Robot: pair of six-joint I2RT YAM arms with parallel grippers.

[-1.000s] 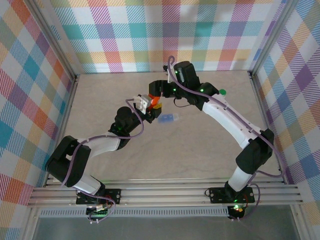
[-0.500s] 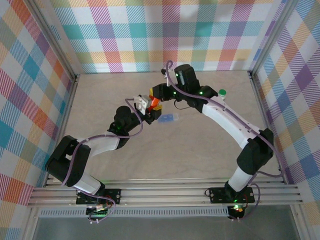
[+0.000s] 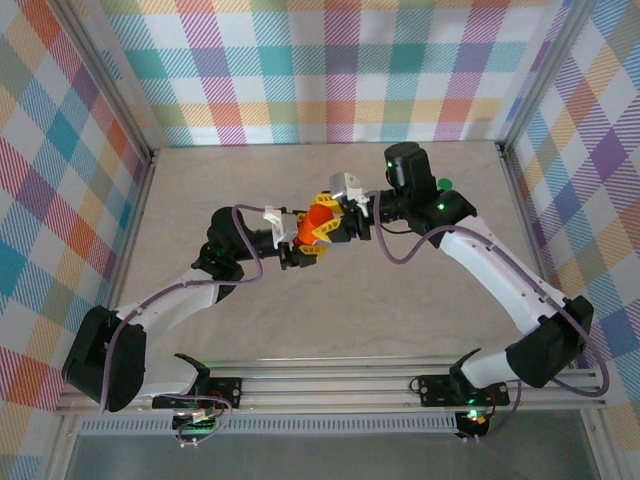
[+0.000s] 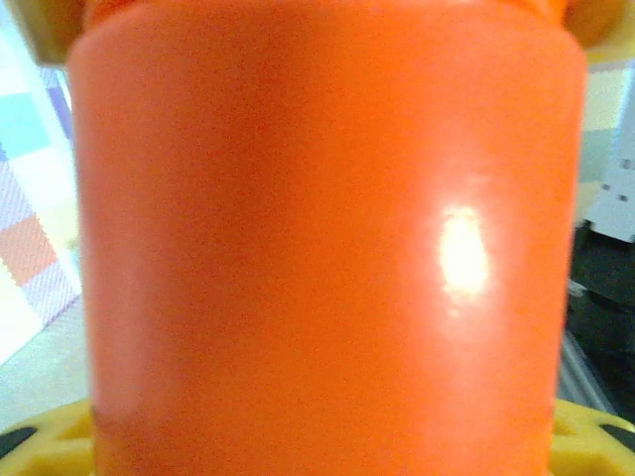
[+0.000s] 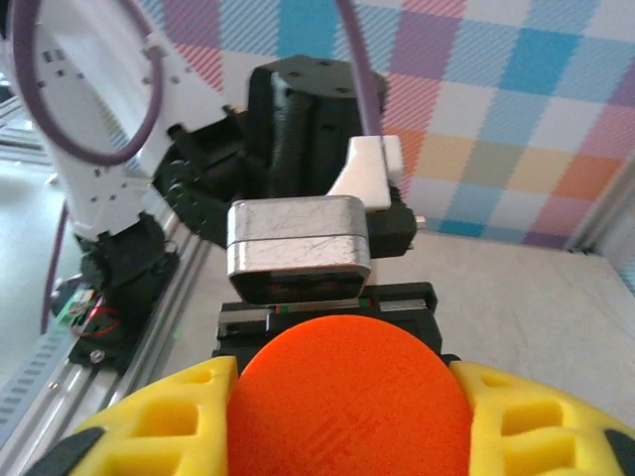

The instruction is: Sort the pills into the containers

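Observation:
An all-orange pill bottle (image 3: 318,222), one of the containers, hangs above the table's middle between both grippers. My left gripper (image 3: 303,243) is shut on its body, which crowds the left wrist view (image 4: 317,238), with yellow fingertips (image 4: 40,436) at the lower corners. My right gripper (image 3: 336,214) comes from the opposite side. In the right wrist view its yellow fingers (image 5: 149,416) press both sides of the bottle's round orange cap (image 5: 347,397). A second container, a whitish bottle with a green cap (image 3: 444,184), stands at the back right. The pills are out of view.
The left wrist's silver camera block (image 5: 298,248) faces the right gripper just past the cap. Plaid walls (image 3: 320,70) close the table on three sides. The aluminium rail (image 3: 330,385) with both arm bases runs along the near edge.
The right gripper has shut on the bottle's cap. Both arms have shifted toward the table's middle with the bottle between them. The blue box seen earlier is now hidden.

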